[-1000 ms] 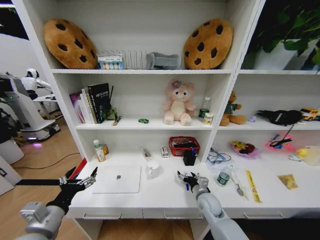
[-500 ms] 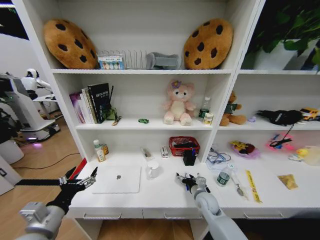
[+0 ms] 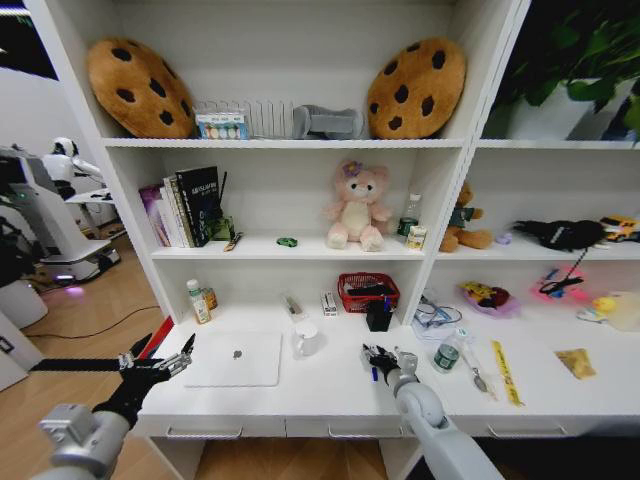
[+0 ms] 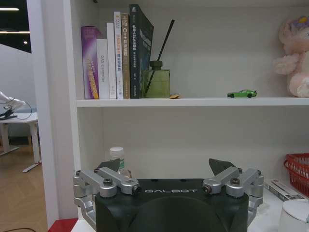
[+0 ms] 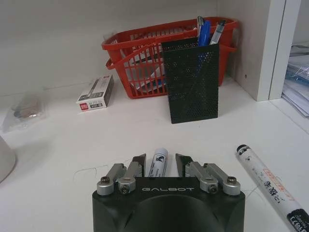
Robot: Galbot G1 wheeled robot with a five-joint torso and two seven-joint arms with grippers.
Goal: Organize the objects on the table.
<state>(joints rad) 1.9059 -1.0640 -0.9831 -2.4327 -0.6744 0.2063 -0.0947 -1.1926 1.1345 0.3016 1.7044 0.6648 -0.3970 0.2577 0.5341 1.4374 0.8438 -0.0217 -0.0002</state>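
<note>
My right gripper (image 3: 381, 356) hovers low over the white table (image 3: 330, 398), in front of the black mesh pen holder (image 3: 378, 318). In the right wrist view its fingers (image 5: 139, 163) stand open on either side of a white marker lying on the table; they do not visibly touch it. A second marker (image 5: 268, 180) lies beside it. The silver laptop (image 3: 236, 358) lies shut at the table's left. My left gripper (image 3: 160, 364) hangs open and empty by the table's left end, also seen as my left gripper (image 4: 164, 166). A small green item (image 3: 287, 242) sits on the middle shelf.
A white mug (image 3: 306, 338) stands right of the laptop. A red basket (image 5: 145, 58) and a small box (image 5: 95, 92) sit behind the holder (image 5: 193, 82). A bottle (image 3: 199, 301) stands at the back left; a jar (image 3: 447, 356), spoon and yellow strip lie to the right.
My right gripper has edged slightly to the right over the marker. The left arm has not moved.
</note>
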